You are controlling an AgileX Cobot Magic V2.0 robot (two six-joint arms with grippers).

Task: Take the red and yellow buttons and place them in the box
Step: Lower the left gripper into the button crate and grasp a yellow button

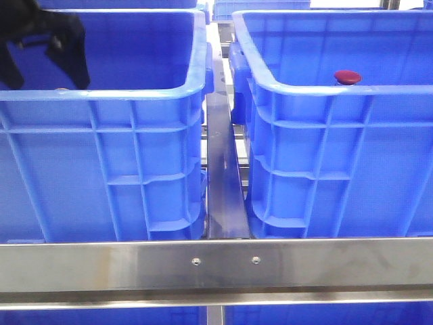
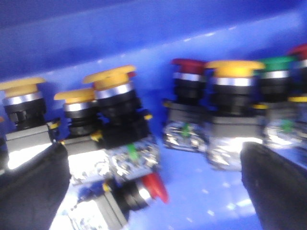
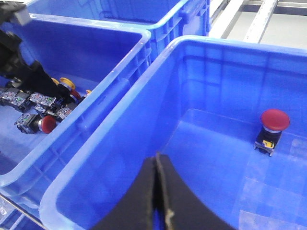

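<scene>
In the left wrist view my left gripper [image 2: 153,191] hangs open inside the left crate [image 1: 101,95], its dark fingers [image 2: 29,191] wide apart. Between them a red button [image 2: 156,187] lies on its side on the floor. Just beyond stand several upright buttons, among them a yellow one [image 2: 110,79] and a red one [image 2: 188,67]. The box [image 1: 318,91] on the right holds one red button [image 3: 274,122], standing near its far wall. My right gripper [image 3: 156,165] is shut on nothing, above the box's near left side.
A green-capped button [image 2: 276,64] stands among the others in the left crate. A steel rail [image 1: 216,264] runs across in front of both crates, with a narrow gap and bar [image 1: 223,176] between them. More blue crates [image 3: 120,12] sit behind.
</scene>
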